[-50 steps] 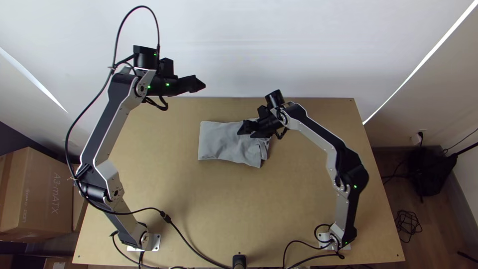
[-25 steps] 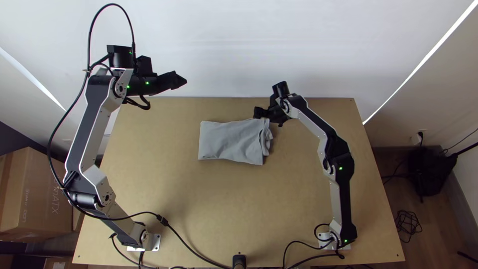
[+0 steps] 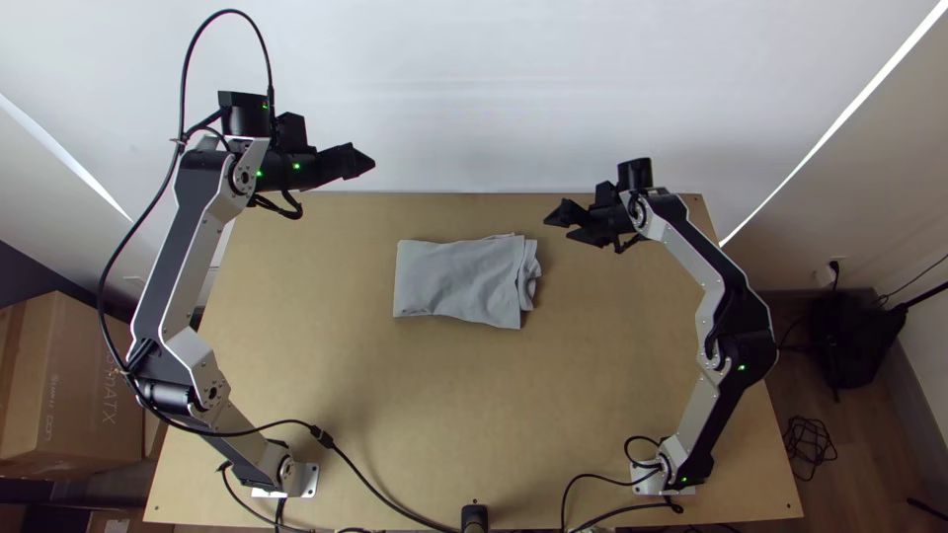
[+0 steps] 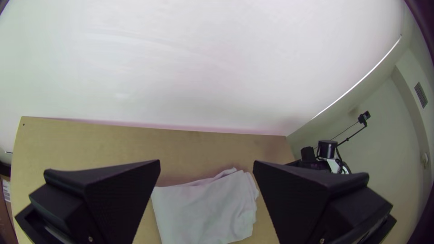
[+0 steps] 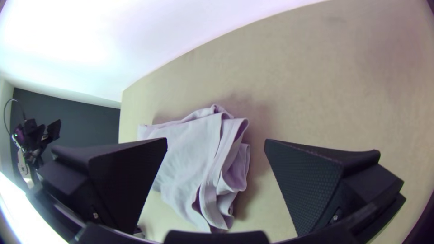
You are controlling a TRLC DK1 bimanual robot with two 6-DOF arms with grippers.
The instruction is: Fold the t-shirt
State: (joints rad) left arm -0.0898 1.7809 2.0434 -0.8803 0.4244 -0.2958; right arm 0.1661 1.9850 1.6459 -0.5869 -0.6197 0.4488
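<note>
The t-shirt (image 3: pixel 456 281) is laid on the far half of the worktop (image 3: pixel 444 415), near its middle, folded into a compact, roughly rectangular bundle. Its left end is kept fairly straight and flat, while at its right end several layers are gathered into loose, uneven folds. A small bit of cloth is pushed out past the far edge at the right, and the near edge is slanted.

The left gripper (image 3: pixel 367 161) is held up at the far left, seen against the white wall (image 3: pixel 494 89) past the worktop's far edge, well apart from the cloth. In the left wrist view, its two fingers (image 4: pixel 122 194) are spread wide, with part of the t-shirt seen through the gap.

The right gripper (image 3: pixel 559 227) is held beyond the right end of the t-shirt, toward the far right of the worktop, with its fingertips pointed leftward. The cloth is left clear of it. In the right wrist view, its fingers (image 5: pixel 307 190) are likewise set wide apart, and the gathered end is framed between them: stacked hems and rumpled layers are shown there, partly opened along the side, with the smoother part of the cloth partly covered by one finger.
</note>
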